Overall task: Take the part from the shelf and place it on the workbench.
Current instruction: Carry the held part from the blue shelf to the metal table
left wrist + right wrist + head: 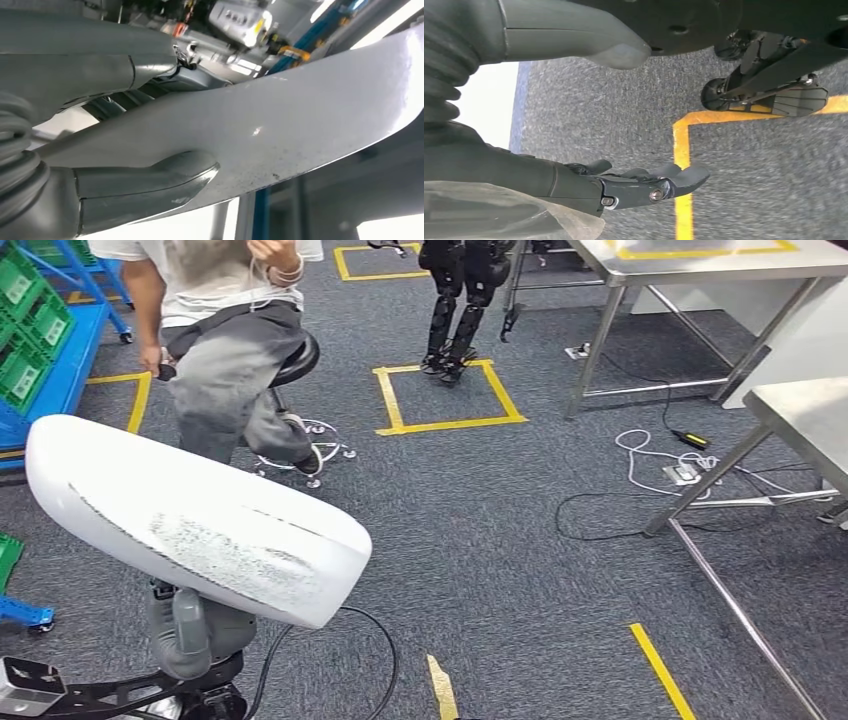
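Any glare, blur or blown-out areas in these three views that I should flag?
Head view: evenly lit and sharp; the white part in the left hand shows no glare. Left wrist view: the part is sharp, the background soft, with blown-out white patches by the frame edges. Right wrist view: the right hand is sharp, the carpet grainy, with an overexposed white patch on the left.
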Controlling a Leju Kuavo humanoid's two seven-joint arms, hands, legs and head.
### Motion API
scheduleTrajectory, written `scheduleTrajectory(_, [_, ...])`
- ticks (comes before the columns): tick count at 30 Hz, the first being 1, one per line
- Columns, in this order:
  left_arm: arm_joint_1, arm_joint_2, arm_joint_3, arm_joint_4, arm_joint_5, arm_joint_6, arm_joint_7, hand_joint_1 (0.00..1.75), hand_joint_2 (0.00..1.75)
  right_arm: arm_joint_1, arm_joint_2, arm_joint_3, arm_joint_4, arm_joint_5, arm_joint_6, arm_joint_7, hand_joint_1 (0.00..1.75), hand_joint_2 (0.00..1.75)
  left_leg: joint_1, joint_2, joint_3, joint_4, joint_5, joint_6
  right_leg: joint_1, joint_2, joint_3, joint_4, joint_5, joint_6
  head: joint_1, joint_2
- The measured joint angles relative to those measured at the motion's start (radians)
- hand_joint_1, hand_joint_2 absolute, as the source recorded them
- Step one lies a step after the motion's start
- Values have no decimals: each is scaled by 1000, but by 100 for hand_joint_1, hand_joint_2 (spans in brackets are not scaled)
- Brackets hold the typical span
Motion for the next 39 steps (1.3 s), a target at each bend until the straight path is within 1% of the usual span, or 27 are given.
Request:
scheduleTrajectory(1, [0, 0, -3, 0, -12, 2, 0, 175, 175, 0, 0, -3, 0, -2, 0, -2, 0, 175, 0, 12, 3, 0, -3, -4, 0, -15, 41, -68, 31, 0, 0, 0])
scheduleTrajectory(3, [0, 0, -10, 0, -28, 14, 0, 175, 175, -3, 0, -9, 0, -5, 0, -5, 0, 175, -5, 32, 9, 2, -10, -15, 6, -50, 114, -187, 66, -7, -1, 0])
scheduleTrajectory(4, [0, 0, -14, 0, -33, 20, 0, 175, 175, -5, 0, -11, 0, -6, 0, -6, 0, 175, -7, 41, 11, 3, -13, -20, 10, -59, 131, -215, 69, -14, -2, 0])
scheduleTrajectory(5, [0, 1, -17, 0, -36, 26, 0, 175, 175, -6, 0, -14, 0, -6, 0, -7, 0, 175, -9, 50, 13, 4, -15, -25, 14, -57, 133, -221, 65, -21, -3, 0])
scheduleTrajectory(7, [0, 1, -21, 0, -38, 34, 0, 175, 175, -2, 0, -19, 0, -7, -3, -8, 0, 175, -5, 58, 19, 6, -21, -35, 14, -36, 132, -222, 66, -35, -5, 0])
scheduleTrajectory(9, [-1, 3, -23, 0, -38, 40, 0, 175, 175, 1, 0, -22, -1, -7, -9, -17, 0, 175, 0, 19, 5, 49, -54, -44, 11, -16, 137, -227, 69, -48, -8, 0])
scheduleTrajectory(11, [0, 6, -23, 0, -38, 46, 0, 175, 175, -2, 0, -22, -1, -6, -13, -29, 0, 175, 1, -30, -50, 171, -116, -45, 12, 7, 139, -228, 70, -57, -13, 0])
scheduleTrajectory(12, [0, 6, -23, 0, -39, 47, 0, 175, 175, -4, 0, -22, -1, -5, -14, -33, 0, 175, 0, -39, -83, 238, -141, -44, 13, 21, 139, -228, 70, -59, -14, 0])
scheduleTrajectory(13, [0, 7, -23, 0, -39, 49, 0, 175, 175, -4, 0, -23, -1, -5, -15, -34, 0, 175, 0, -43, -108, 283, -150, -43, 15, 35, 140, -227, 69, -60, -14, 0])
scheduleTrajectory(14, [0, 7, -23, 0, -39, 49, 0, 175, 175, -4, 0, -23, -1, -4, -15, -35, 0, 175, 0, -45, -117, 293, -138, -40, 16, 50, 142, -227, 69, -61, -14, 0])
scheduleTrajectory(15, [0, 7, -23, 0, -40, 49, 0, 175, 175, -3, 0, -23, -1, -4, -15, -35, 0, 175, -1, -49, -109, 262, -106, -36, 17, 65, 145, -226, 68, -61, -14, 0])
scheduleTrajectory(16, [0, 7, -23, 0, -40, 50, 0, 175, 175, -3, 0, -23, -1, -4, -16, -35, 0, 175, -1, -61, -87, 203, -63, -31, 17, 80, 147, -225, 68, -60, -14, 0])
scheduleTrajectory(17, [0, 7, -23, 0, -39, 49, 0, 175, 175, -3, 0, -23, -1, -4, -16, -35, 0, 175, 0, -86, -62, 138, -27, -26, 17, 93, 148, -224, 67, -59, -13, 0])
scheduleTrajectory(18, [0, 7, -23, 0, -39, 49, 0, 175, 175, -4, 1, -23, -1, -4, -16, -35, 0, 175, 1, -108, -40, 80, -2, -23, 16, 107, 145, -221, 66, -56, -14, 0])
scheduleTrajectory(20, [-1, 8, -23, 0, -37, 46, 0, 175, 175, -5, 2, -24, -1, -4, -16, -35, 0, 175, -1, -134, -23, 31, 5, -20, 12, 128, 135, -219, 68, -45, -15, 0])
scheduleTrajectory(22, [-2, 7, -23, 0, -35, 43, 0, 175, 175, 0, 1, -27, -1, -3, -17, -35, 0, 175, -3, -117, -20, 18, 7, -16, 7, 139, 122, -220, 70, -31, -17, 0])
scheduleTrajectory(24, [-1, 5, -23, -1, -35, 38, 0, 175, 175, 3, 1, -30, -1, -2, -20, -35, 0, 175, 0, -93, -14, 6, 12, -7, 9, 93, 101, -192, 50, -22, -12, 0])
scheduleTrajectory(26, [0, 4, -22, -1, -34, 36, 0, 175, 175, 0, 1, -33, -1, 0, -24, -36, 0, 175, -1, -63, -12, 1, 12, -1, 12, 31, 47, -89, -3, -16, -9, 0])
scheduleTrajectory(27, [1, 3, -21, -1, -34, 38, 0, 175, 175, -2, 2, -35, -1, 1, -26, -37, 0, 175, -3, -47, -12, 1, 11, 1, 10, 19, 12, -21, -31, -13, -7, 0])
scheduleTrajectory(28, [1, 3, -21, -1, -34, 41, 0, 175, 175, -2, 2, -36, -1, 2, -28, -38, 0, 175, -4, -31, -12, 2, 10, 2, 8, 13, -14, 30, -46, -10, -8, 0])
scheduleTrajectory(29, [1, 3, -21, -1, -32, 42, 0, 175, 175, -1, 2, -37, -1, 4, -31, -40, 0, 175, -4, -17, -11, 2, 9, 1, 7, 10, -24, 49, -43, -7, -8, 0])
scheduleTrajectory(30, [1, 3, -21, -1, -30, 42, 0, 175, 175, 0, 2, -38, -1, 6, -34, -41, 0, 175, -4, -3, -10, 2, 7, 0, 5, 5, -12, 30, -23, -5, -7, 0])
scheduleTrajectory(31, [1, 3, -20, -1, -28, 41, 0, 175, 175, 1, 2, -39, -1, 6, -36, -41, 0, 175, -3, 9, -8, 2, 5, -2, 3, -4, 20, -27, 10, -4, -8, 0])
scheduleTrajectory(33, [1, 3, -18, -1, -26, 38, 0, 175, 175, -1, 2, -40, -1, 8, -39, -42, 0, 175, -6, 29, -2, 4, -2, -11, 6, -46, 97, -161, 57, -7, -8, 0])
scheduleTrajectory(35, [1, 3, -17, -1, -26, 36, 0, 175, 175, -4, 1, -43, -1, 8, -39, -43, 0, 175, -11, 47, 3, 7, -7, -22, 12, -66, 130, -218, 66, -18, -11, 0])
scheduleTrajectory(37, [1, 3, -17, -1, -26, 35, 0, 175, 175, -3, 1, -45, -1, 8, -40, -43, 0, 175, -10, 62, 7, 7, -11, -33, 16, -45, 131, -220, 67, -33, -13, 0])
scheduleTrajectory(39, [1, 3, -17, -2, -26, 35, 0, 175, 175, 0, 1, -46, -2, 8, -41, -43, 0, 175, -4, 35, 3, 30, -32, -43, 14, -25, 133, -223, 71, -46, -15, 0])
